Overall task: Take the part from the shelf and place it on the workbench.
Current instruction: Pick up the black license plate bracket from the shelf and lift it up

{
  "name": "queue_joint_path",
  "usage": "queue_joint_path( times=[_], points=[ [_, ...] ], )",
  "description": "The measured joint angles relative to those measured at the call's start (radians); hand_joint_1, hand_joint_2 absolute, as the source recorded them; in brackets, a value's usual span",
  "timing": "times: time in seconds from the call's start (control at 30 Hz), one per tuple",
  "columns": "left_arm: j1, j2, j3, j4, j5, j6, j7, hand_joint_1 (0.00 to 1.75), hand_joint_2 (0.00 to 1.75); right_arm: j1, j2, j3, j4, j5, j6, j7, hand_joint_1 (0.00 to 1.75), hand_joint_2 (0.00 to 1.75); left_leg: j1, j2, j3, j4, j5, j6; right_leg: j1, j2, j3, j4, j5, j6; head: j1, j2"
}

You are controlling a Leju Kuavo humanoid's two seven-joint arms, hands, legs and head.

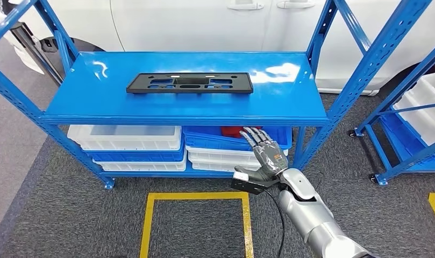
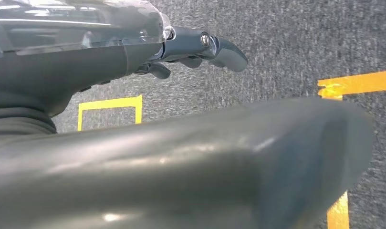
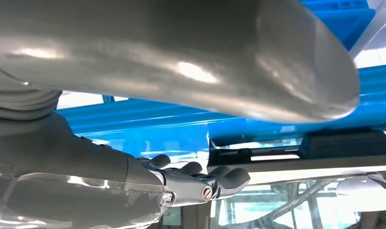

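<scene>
The part is a flat black rectangular plate with cut-outs (image 1: 190,83), lying on the top deck of the blue shelf (image 1: 97,107) towards its middle back. My right hand (image 1: 263,153) is raised in front of the shelf, below the top deck and to the right of the plate, fingers stretched and spread, holding nothing. The right wrist view shows that hand (image 3: 200,183) with straight fingers and, beyond it, the dark edge of the plate (image 3: 343,143) on the blue deck. My left hand (image 2: 200,47) hangs over grey carpet with nothing in it, fingers loosely extended.
White and blue bins (image 1: 129,140) fill the lower level of the shelf, one holding something red (image 1: 231,130). A second blue rack with white bins (image 1: 419,115) stands at the right. Yellow floor tape (image 1: 196,198) marks a square before the shelf. A white car (image 1: 215,21) stands behind.
</scene>
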Motion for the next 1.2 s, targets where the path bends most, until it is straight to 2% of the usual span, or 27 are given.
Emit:
queue_joint_path(
  times=[0.03,0.07,0.1,0.13,0.17,0.2,0.23,0.37,0.4,0.43,0.5,0.53,0.57,0.6,0.67,0.7,0.73,0.8,0.87,0.9,0.93,1.0,1.03,1.07,1.1,1.17,1.2],
  points=[
    [0.000,0.000,0.000,0.000,-0.002,0.000,-0.002,0.00,0.00,0.001,0.000,0.001,0.000,-0.001,-0.001,-0.002,0.00,0.00,0.002,0.000,-0.025,0.035,0.001,-0.004,0.000,0.000,0.005,0.001,-0.005,0.000,0.000,0.000],
    [0.001,0.001,0.000,0.000,-0.003,0.001,-0.005,0.00,0.00,0.001,0.000,0.002,0.000,-0.002,-0.002,-0.003,0.00,0.00,0.004,0.000,-0.032,0.035,0.022,-0.006,0.000,0.000,0.010,0.002,-0.010,0.002,0.000,0.000],
    [0.001,0.001,0.000,0.000,-0.004,0.002,-0.006,0.00,0.00,0.000,0.000,0.002,0.000,-0.003,-0.003,-0.004,0.00,0.00,0.006,0.001,-0.020,-0.005,0.059,-0.007,-0.001,0.001,0.017,0.004,-0.016,0.004,0.000,0.000],
    [0.001,0.002,0.000,0.000,-0.004,0.002,-0.007,0.00,0.00,-0.001,0.000,0.003,0.000,-0.003,-0.003,-0.006,0.00,0.00,0.007,0.002,0.006,-0.073,0.103,-0.006,-0.001,0.001,0.025,0.005,-0.023,0.007,0.000,0.000],
    [0.001,0.003,0.000,0.000,-0.004,0.003,-0.007,0.00,0.00,-0.003,0.000,0.004,0.000,-0.003,-0.004,-0.007,0.00,0.00,0.006,0.002,0.034,-0.137,0.132,-0.003,0.000,0.001,0.031,0.007,-0.029,0.012,0.000,0.000],
    [0.000,0.003,0.000,0.000,-0.004,0.003,-0.008,0.00,0.00,-0.005,0.000,0.006,-0.001,-0.003,-0.004,-0.008,0.00,0.00,0.005,0.003,0.058,-0.190,0.146,0.003,0.002,0.001,0.035,0.009,-0.035,0.017,0.000,0.000],
    [-0.001,0.003,0.000,0.000,-0.004,0.003,-0.009,0.00,0.00,-0.008,0.000,0.007,-0.001,-0.003,-0.005,-0.009,0.00,0.00,0.004,0.003,0.072,-0.220,0.147,0.010,0.004,0.001,0.036,0.009,-0.038,0.022,0.000,0.000],
    [0.000,0.003,0.000,0.000,-0.006,0.003,-0.011,0.00,0.00,-0.013,0.000,0.010,-0.004,-0.004,-0.007,-0.009,0.00,0.00,0.004,-0.001,0.091,-0.242,0.132,0.041,0.003,0.001,0.033,0.032,-0.045,0.044,0.000,0.000],
    [-0.001,0.003,0.000,0.000,-0.006,0.003,-0.011,0.00,0.00,-0.016,0.000,0.011,-0.005,-0.004,-0.007,-0.009,0.00,0.00,0.005,-0.002,0.098,-0.244,0.131,0.047,0.001,0.001,0.017,0.065,-0.060,0.048,0.000,0.000],
    [-0.001,0.003,0.000,-0.001,-0.007,0.003,-0.011,0.00,0.00,-0.018,0.000,0.012,-0.006,-0.004,-0.008,-0.009,0.00,0.00,0.006,-0.001,0.105,-0.246,0.128,0.051,0.000,0.000,-0.012,0.118,-0.082,0.051,0.000,0.000],
    [-0.001,0.003,0.000,-0.001,-0.007,0.004,-0.009,0.00,0.00,-0.018,0.000,0.015,-0.006,-0.004,-0.007,-0.009,0.00,0.00,0.004,-0.001,0.113,-0.246,0.121,0.056,0.000,0.000,-0.097,0.250,-0.129,0.056,0.000,0.000],
    [0.000,0.003,0.000,-0.001,-0.006,0.004,-0.007,0.00,0.00,-0.017,0.000,0.017,-0.006,-0.003,-0.006,-0.009,0.00,0.00,0.004,-0.002,0.117,-0.245,0.117,0.056,0.000,0.000,-0.131,0.293,-0.135,0.058,0.000,0.000],
    [0.001,0.003,0.000,-0.001,-0.005,0.004,-0.006,0.00,0.00,-0.016,0.000,0.018,-0.006,-0.001,-0.004,-0.009,0.00,0.00,0.003,-0.003,0.123,-0.245,0.112,0.057,0.000,0.000,-0.149,0.301,-0.121,0.057,0.000,0.000],
    [0.001,0.003,0.000,-0.001,-0.004,0.004,-0.004,0.00,0.00,-0.017,0.000,0.020,-0.007,0.001,0.001,-0.009,0.00,0.00,0.002,-0.005,0.131,-0.245,0.106,0.056,0.000,0.000,-0.147,0.267,-0.085,0.054,0.000,0.000],
    [0.002,0.003,0.000,-0.001,-0.004,0.002,-0.004,0.00,0.00,-0.024,-0.002,0.025,-0.010,0.010,0.012,-0.009,0.00,0.00,0.000,-0.007,0.148,-0.245,0.093,0.053,0.005,0.000,-0.106,0.134,0.011,0.040,0.000,0.000],
    [0.002,0.002,0.000,-0.001,-0.004,0.000,-0.005,0.00,0.00,-0.028,-0.003,0.030,-0.014,0.014,0.018,-0.009,0.00,0.00,0.000,-0.008,0.154,-0.246,0.086,0.049,0.009,0.000,-0.088,0.074,0.034,0.032,0.000,0.000],
    [0.002,0.001,0.000,-0.001,-0.003,-0.002,-0.006,0.00,0.00,-0.031,-0.005,0.036,-0.018,0.018,0.023,-0.009,0.00,0.00,-0.001,-0.008,0.156,-0.246,0.081,0.044,0.014,0.000,-0.077,0.039,0.048,0.025,0.000,0.000],
    [0.001,0.000,0.000,-0.001,-0.003,-0.004,-0.008,0.00,0.00,-0.034,-0.007,0.047,-0.034,0.020,0.031,-0.009,0.00,0.00,-0.003,-0.007,0.160,-0.242,0.076,0.033,0.019,0.000,-0.071,0.018,0.041,0.015,0.001,0.000],
    [0.001,0.001,0.000,-0.001,-0.004,-0.006,-0.010,0.00,0.00,-0.037,-0.009,0.057,-0.058,0.021,0.037,-0.009,0.00,0.00,-0.004,-0.004,0.162,-0.228,0.065,0.021,0.013,0.000,-0.057,0.009,0.046,0.007,0.001,0.000],
    [-0.001,0.001,0.000,-0.001,-0.004,-0.006,-0.011,0.00,0.00,-0.041,-0.011,0.062,-0.071,0.021,0.042,-0.009,0.00,0.00,-0.003,-0.003,0.153,-0.204,0.050,0.016,0.010,0.000,-0.049,0.005,0.044,0.003,0.000,0.000],
    [-0.002,0.001,0.000,-0.002,-0.006,-0.007,-0.011,0.00,0.00,-0.044,-0.011,0.068,-0.085,0.021,0.047,-0.008,0.00,0.00,-0.001,-0.002,0.131,-0.159,0.028,0.011,0.008,0.000,-0.043,0.001,0.043,0.000,0.000,0.000],
    [-0.005,0.001,0.000,-0.002,-0.009,-0.007,-0.011,0.00,0.00,-0.045,-0.012,0.081,-0.113,0.022,0.060,-0.007,0.00,0.00,0.002,-0.002,0.061,-0.033,-0.024,0.002,0.007,0.001,-0.038,0.002,0.038,-0.005,0.000,0.000],
    [-0.005,0.001,0.000,-0.002,-0.010,-0.007,-0.011,0.00,0.00,-0.042,-0.012,0.088,-0.129,0.021,0.066,-0.006,0.00,0.00,0.003,-0.001,0.028,0.014,-0.036,-0.001,0.007,0.001,-0.036,0.003,0.035,-0.006,0.000,0.000],
    [-0.005,0.001,0.000,-0.002,-0.010,-0.008,-0.010,0.00,0.00,-0.039,-0.013,0.094,-0.145,0.021,0.074,-0.004,0.00,0.00,0.004,-0.001,0.007,0.033,-0.032,-0.004,0.007,0.002,-0.035,0.004,0.031,-0.005,0.000,0.000],
    [-0.004,0.001,0.000,-0.002,-0.010,-0.008,-0.010,0.00,0.00,-0.036,-0.014,0.101,-0.164,0.019,0.082,-0.002,0.00,0.00,0.005,-0.001,0.005,0.012,-0.005,-0.005,0.007,0.003,-0.032,0.006,0.028,-0.004,0.000,0.000],
    [-0.005,0.001,0.000,-0.002,-0.010,-0.008,-0.010,0.00,0.00,-0.034,-0.016,0.115,-0.205,0.015,0.099,0.000,0.00,0.00,0.006,0.000,0.043,-0.110,0.082,-0.003,0.005,0.004,-0.026,0.011,0.020,0.001,0.000,0.000],
    [-0.006,0.001,0.000,-0.003,-0.011,-0.008,-0.010,0.00,0.00,-0.034,-0.017,0.123,-0.226,0.014,0.105,0.001,0.00,0.00,0.005,0.000,0.063,-0.173,0.110,-0.001,0.005,0.005,-0.024,0.014,0.017,0.005,0.000,0.000]
  ],
)
